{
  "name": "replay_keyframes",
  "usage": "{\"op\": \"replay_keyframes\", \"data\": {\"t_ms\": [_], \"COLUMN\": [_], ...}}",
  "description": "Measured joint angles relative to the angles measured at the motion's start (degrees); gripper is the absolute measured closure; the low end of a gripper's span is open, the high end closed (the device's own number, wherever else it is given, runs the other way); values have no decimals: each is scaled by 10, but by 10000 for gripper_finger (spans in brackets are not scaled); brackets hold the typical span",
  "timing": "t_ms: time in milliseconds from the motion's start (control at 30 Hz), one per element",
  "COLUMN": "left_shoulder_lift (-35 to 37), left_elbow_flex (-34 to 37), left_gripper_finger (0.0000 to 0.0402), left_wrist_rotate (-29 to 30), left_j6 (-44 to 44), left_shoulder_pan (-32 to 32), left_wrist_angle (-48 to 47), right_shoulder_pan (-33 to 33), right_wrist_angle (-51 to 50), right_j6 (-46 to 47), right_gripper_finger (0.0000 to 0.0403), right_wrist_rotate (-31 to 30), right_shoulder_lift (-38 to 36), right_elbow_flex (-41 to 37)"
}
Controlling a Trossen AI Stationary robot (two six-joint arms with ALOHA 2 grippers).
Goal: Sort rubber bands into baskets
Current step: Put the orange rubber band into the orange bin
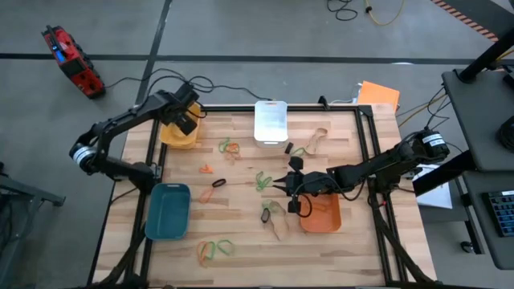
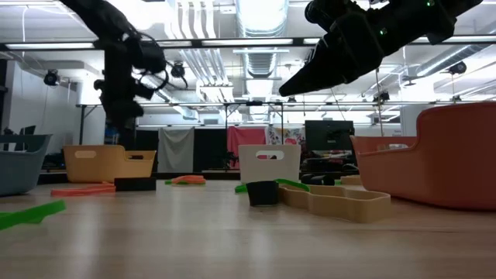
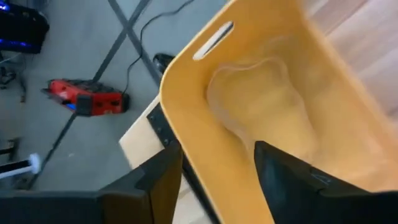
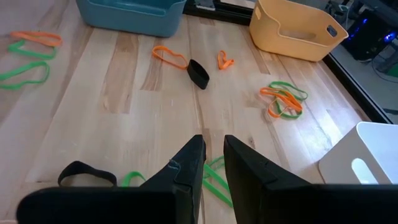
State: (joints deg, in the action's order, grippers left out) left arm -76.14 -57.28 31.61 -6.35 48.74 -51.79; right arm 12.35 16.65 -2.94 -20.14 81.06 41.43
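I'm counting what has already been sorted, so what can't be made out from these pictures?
- Orange basket: high view, the right gripper and its arm cover part of the inside.
- Yellow basket: left wrist view, a faint tan band seems to lie inside; blurred, count unclear.
- Teal basket: dark floor; bands too small to tell.
- White basket: low view, wall hides contents.

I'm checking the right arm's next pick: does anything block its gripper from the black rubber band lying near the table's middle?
Nothing visible does. The right gripper hovers over bare wood with the black rubber band ahead; an orange band only lies beside it.
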Motion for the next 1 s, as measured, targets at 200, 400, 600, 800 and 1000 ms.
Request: {"op": "replay_keyframes", "data": {"t_ms": [200, 400, 600, 800, 1000], "left_shoulder_lift": [94, 173, 205, 199, 171], "left_elbow_flex": [13, 63, 116, 141, 142], "left_gripper_finger": [220, 231, 233, 233, 233], "left_wrist_rotate": [-172, -242, -244, -243, -241], "left_j6": [26, 33, 75, 114, 143], "left_shoulder_pan": [-77, -208, -333, -421, -446], "left_wrist_angle": [50, 116, 143, 139, 99], "right_shoulder_pan": [0, 0, 0, -1, -16], "right_wrist_angle": [18, 31, 36, 52, 60], "right_j6": [0, 1, 18, 27, 16], "right_gripper_finger": [346, 346, 346, 346, 346], "right_wrist_rotate": [0, 0, 0, -11, -80], "right_shoulder_lift": [0, 0, 0, 0, 0], "right_elbow_flex": [0, 0, 0, 5, 47]}}
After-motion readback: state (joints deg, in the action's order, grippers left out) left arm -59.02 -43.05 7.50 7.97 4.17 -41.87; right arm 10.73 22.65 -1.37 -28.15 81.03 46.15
